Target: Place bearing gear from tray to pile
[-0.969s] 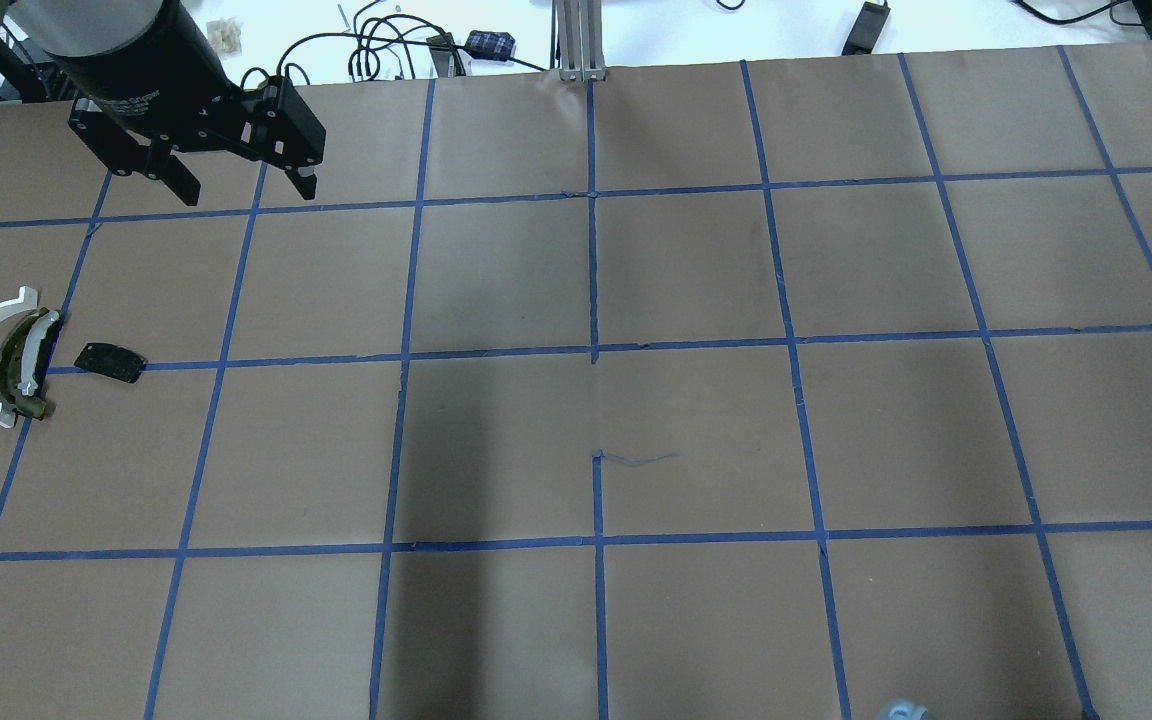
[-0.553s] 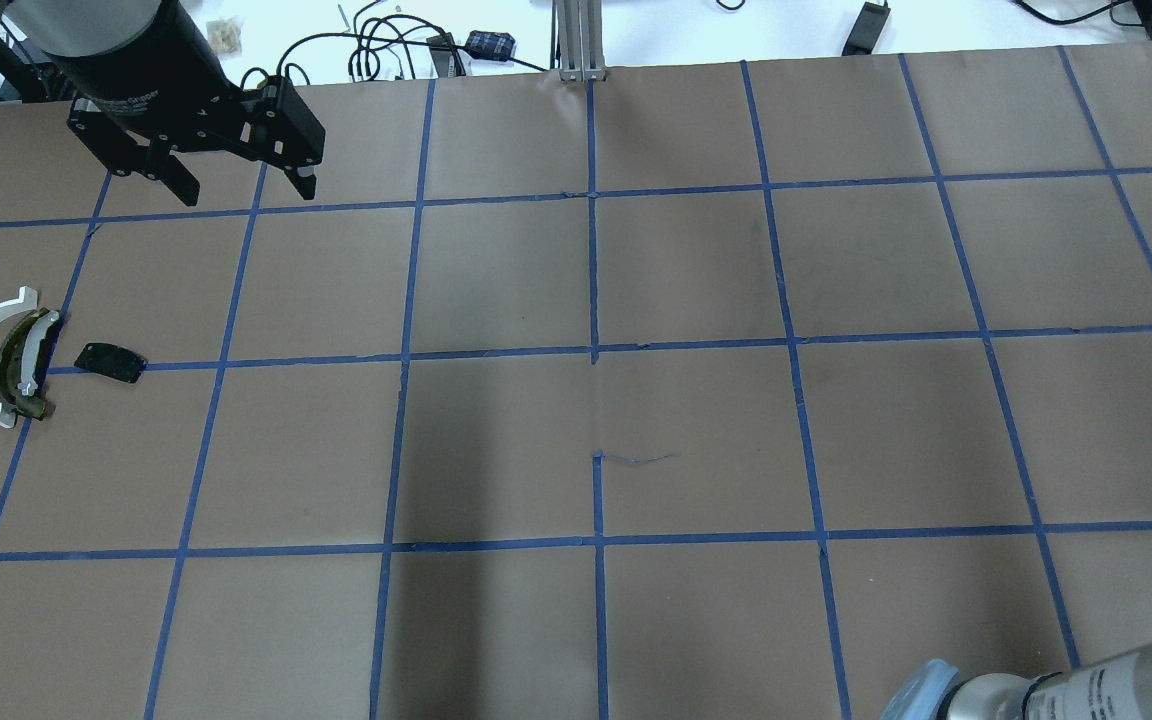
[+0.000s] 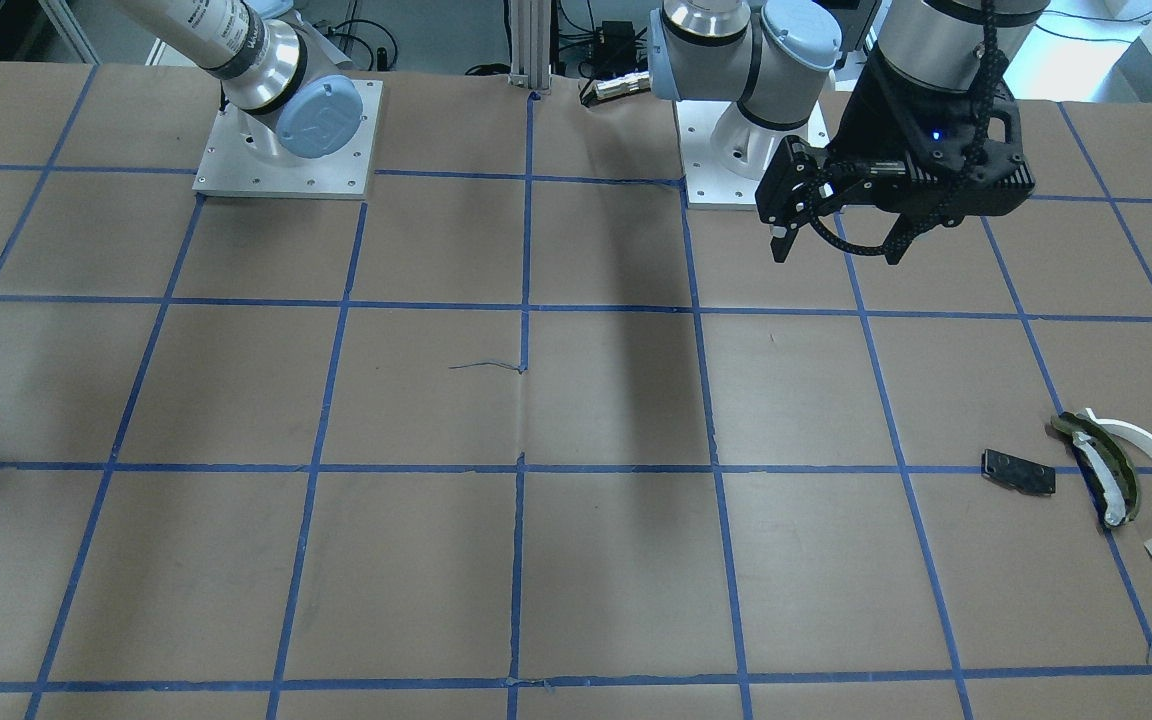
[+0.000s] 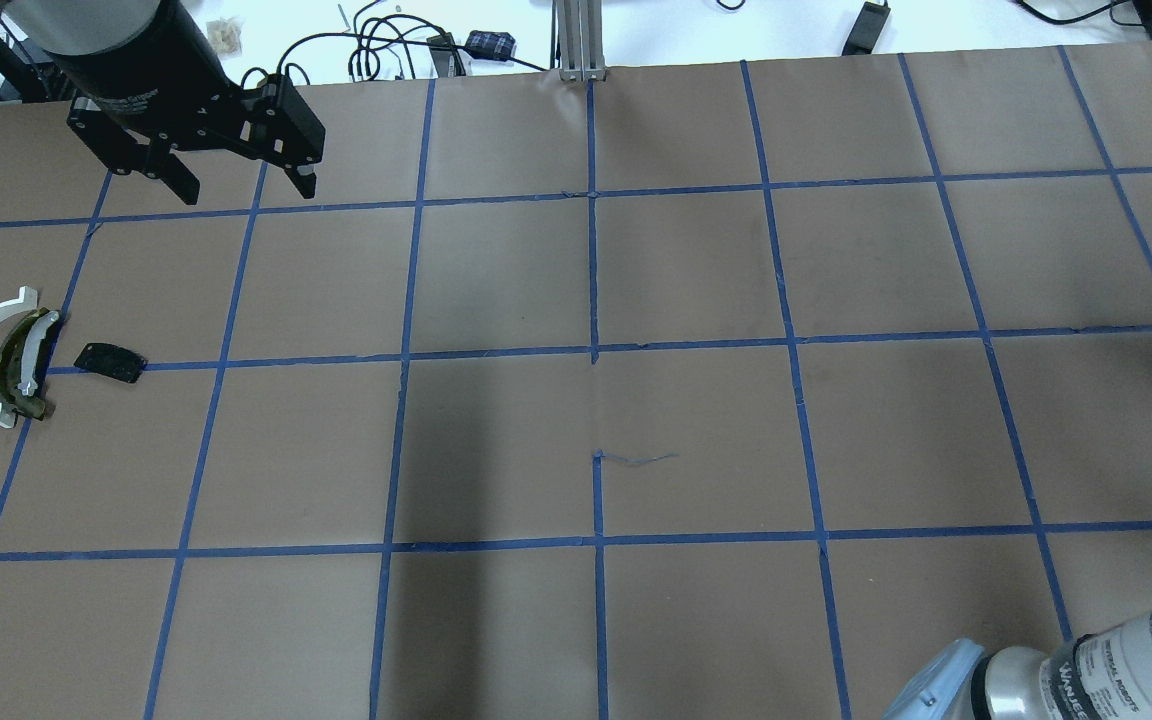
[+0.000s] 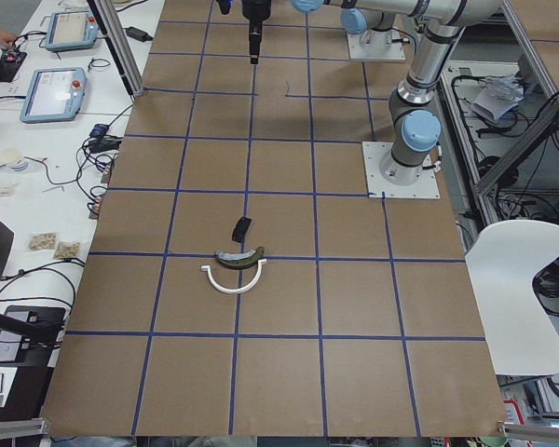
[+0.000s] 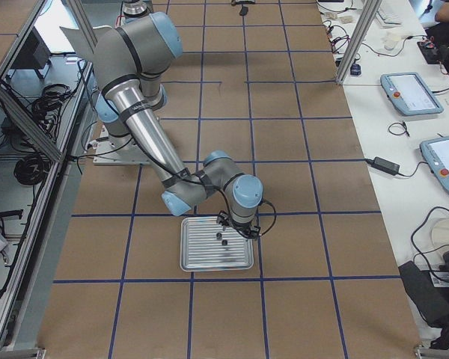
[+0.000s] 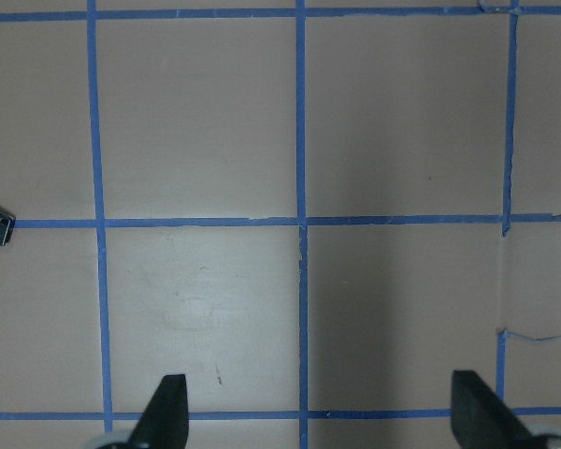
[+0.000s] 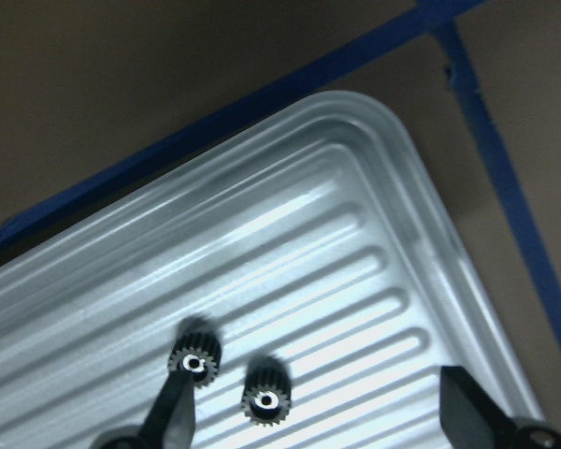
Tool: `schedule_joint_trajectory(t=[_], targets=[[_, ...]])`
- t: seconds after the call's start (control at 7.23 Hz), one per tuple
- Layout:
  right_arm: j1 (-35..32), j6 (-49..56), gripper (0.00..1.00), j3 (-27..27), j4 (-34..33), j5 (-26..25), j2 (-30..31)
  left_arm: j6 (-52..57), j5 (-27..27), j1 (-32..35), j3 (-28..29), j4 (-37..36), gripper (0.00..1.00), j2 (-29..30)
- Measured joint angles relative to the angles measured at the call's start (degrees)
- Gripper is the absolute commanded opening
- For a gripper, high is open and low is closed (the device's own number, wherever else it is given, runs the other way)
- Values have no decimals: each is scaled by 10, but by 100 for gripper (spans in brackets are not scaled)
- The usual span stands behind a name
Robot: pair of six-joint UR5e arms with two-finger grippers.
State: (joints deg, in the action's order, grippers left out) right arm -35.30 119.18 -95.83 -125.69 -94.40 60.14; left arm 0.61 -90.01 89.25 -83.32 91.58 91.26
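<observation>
The right end effector [image 8: 318, 416] hangs low over the tray [image 8: 355, 178], fingers spread and grasping nothing. Inside the tray, on its ridged floor, lie two small toothed parts just beside each other: the first bearing gear [image 8: 265, 399] sits between the fingers, and the second bearing gear [image 8: 196, 355] lies right at one fingertip [image 8: 173, 407]. The views show nothing else in the tray.

To do the pick well, I judge the end effector should shift off the second gear so the first is centred. It can then descend straight and close across the teeth. Otherwise a finger may land on the neighbour or nudge both along the ridges.

The pile [image 4: 18, 365] lies well apart from the tray, at the opposite end of the surface [image 4: 696, 430]. The left end effector [image 4: 244, 188] hovers equally far from the tray, released and empty.
</observation>
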Motion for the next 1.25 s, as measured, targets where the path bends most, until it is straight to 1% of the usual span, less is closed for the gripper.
schedule_joint_trajectory(t=[0.14, 0.28, 0.55, 0.69, 0.83, 0.97, 1.25], targets=[[12, 18, 91, -28, -14, 0, -2, 0, 0, 0, 0, 0, 100, 0], [18, 37, 87, -45, -30, 0, 0, 1, 0, 0, 0, 0, 100, 0], [20, 56, 67, -57, -46, -2, 1, 1, -1, 0, -1, 1, 100, 0], [21, 61, 55, -58, -48, -1, 2, 1, -1, 0, -1, 0, 100, -1], [21, 65, 37, -58, -48, -1, 2, 1, -1, 0, 0, 0, 100, -1], [21, 67, 21, -59, -48, -2, 2, 1, -1, 0, 0, 0, 100, -1], [21, 67, 11, -59, -48, -5, 7, 1, -1, 0, 0, 0, 100, 0]])
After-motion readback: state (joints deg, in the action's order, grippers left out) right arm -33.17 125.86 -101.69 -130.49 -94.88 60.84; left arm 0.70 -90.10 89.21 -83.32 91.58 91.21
